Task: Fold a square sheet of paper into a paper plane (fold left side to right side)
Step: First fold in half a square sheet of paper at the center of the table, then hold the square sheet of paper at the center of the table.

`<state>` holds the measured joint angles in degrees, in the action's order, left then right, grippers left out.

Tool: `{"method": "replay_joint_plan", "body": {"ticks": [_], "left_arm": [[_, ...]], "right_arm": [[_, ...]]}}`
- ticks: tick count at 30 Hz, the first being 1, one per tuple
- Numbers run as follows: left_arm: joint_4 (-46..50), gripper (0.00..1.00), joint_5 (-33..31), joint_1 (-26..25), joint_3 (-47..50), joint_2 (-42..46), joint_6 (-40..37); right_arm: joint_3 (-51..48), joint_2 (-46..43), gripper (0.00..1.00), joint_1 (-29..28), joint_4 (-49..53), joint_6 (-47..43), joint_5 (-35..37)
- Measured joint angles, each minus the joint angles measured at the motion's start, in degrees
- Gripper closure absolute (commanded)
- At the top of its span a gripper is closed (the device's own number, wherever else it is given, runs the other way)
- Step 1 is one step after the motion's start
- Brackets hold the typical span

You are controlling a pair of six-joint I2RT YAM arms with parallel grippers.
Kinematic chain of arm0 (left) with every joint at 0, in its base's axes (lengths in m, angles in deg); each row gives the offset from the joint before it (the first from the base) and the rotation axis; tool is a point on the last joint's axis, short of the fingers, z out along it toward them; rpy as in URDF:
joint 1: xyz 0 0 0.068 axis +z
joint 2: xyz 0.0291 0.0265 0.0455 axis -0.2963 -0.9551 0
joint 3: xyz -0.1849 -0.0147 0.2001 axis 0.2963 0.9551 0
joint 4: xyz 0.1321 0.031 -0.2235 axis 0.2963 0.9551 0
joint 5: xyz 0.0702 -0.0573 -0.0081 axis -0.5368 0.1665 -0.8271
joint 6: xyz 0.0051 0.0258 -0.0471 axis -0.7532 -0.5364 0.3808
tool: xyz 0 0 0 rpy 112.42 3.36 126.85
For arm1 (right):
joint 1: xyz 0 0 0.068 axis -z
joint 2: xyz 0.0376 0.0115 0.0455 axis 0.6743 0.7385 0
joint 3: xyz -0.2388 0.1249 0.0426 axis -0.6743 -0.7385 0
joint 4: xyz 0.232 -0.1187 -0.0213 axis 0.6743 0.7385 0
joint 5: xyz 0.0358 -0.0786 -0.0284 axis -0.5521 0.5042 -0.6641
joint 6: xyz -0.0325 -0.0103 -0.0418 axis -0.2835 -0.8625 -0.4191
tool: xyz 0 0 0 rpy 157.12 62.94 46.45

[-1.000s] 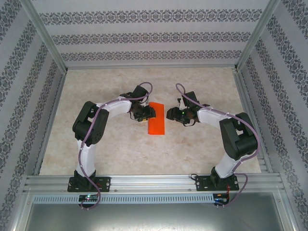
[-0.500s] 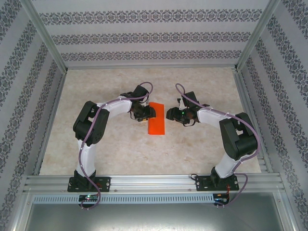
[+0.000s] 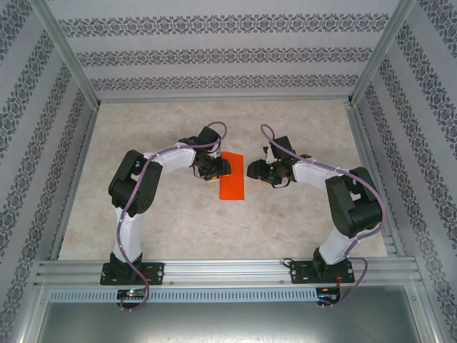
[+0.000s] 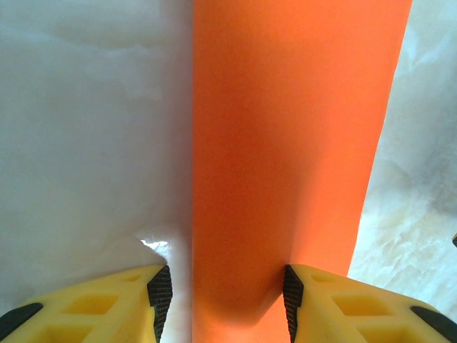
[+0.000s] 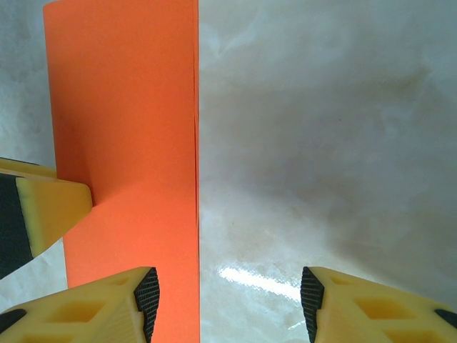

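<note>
1. A marbled beige table point(image 3: 178, 221) lies bare around the centre of the frame, with wide free room out to the patterned walls point(image 3: 228, 53).
2. The sheet of paper point(image 3: 232, 184) lies flat mid-frame as a narrow orange rectangle with straight long edges.
3. The left gripper point(image 3: 216, 170) is at the paper's upper-left edge. Its jaws are spread across that edge and pinch nothing.
4. The right gripper point(image 3: 251, 170) is spread across the right long edge, one finger over orange and one over bare table.
5. Compared with a second ago, the paper and both arms are in the same places.

Beige marbled table point(image 3: 178, 221) under left gripper point(image 3: 218, 171) and right gripper point(image 3: 250, 170), patterned walls point(image 3: 228, 53) beyond, aluminium rail point(image 3: 228, 270) behind.
</note>
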<state>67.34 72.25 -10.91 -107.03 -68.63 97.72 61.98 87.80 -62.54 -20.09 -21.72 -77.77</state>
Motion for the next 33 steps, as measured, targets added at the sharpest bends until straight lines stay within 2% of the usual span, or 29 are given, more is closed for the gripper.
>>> {"method": "replay_joint_plan", "body": {"ticks": [14, 21, 33], "left_arm": [[0.26, 0.5, -0.17, -0.04, -0.11, -0.02, -0.2], [0.48, 0.5, -0.35, -0.13, -0.31, -0.04, -0.2], [0.94, 0.5, -1.07, -0.42, -0.63, -0.15, -0.22]], "right_arm": [[0.0, 0.0, 0.43, -0.37, -0.02, 0.0, 0.0], [0.0, 0.0, 0.48, -0.37, -0.09, 0.09, -0.57], [0.0, -0.87, 0.48, -0.35, -0.26, 0.07, -1.07]]}}
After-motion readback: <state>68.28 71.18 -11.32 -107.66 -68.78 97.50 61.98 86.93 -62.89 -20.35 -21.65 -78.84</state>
